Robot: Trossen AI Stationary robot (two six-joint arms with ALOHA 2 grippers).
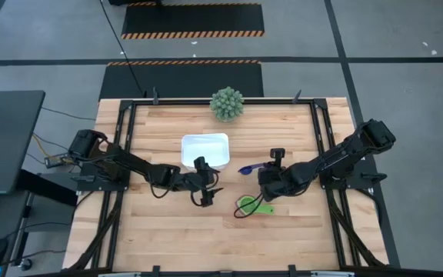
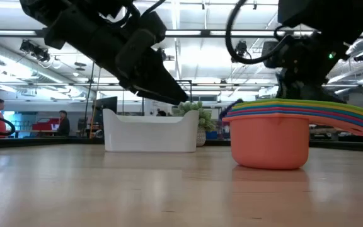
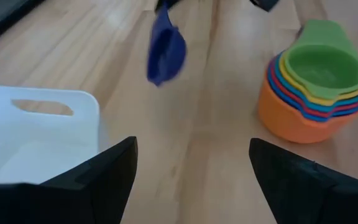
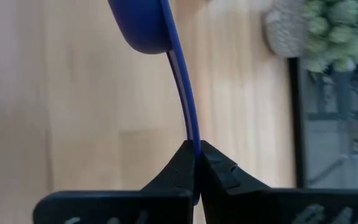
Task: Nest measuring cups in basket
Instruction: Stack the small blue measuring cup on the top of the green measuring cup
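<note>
Blue cup [image 4: 143,25] pinched by right end effector [image 4: 195,163].

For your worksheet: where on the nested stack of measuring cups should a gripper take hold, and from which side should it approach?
Probably by the fanned flat handles of the nested stack, approached level from the handle side: they jut past the round orange bottom cup, giving thin parallel faces to pinch.

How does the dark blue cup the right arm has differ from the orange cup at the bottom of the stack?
The dark blue cup hangs in the air, pinched by its handle in the right gripper; the orange cup sits on the table. The blue one is alone and looks smaller; the orange one holds the other cups nested inside. Neither is in the basket.
</note>
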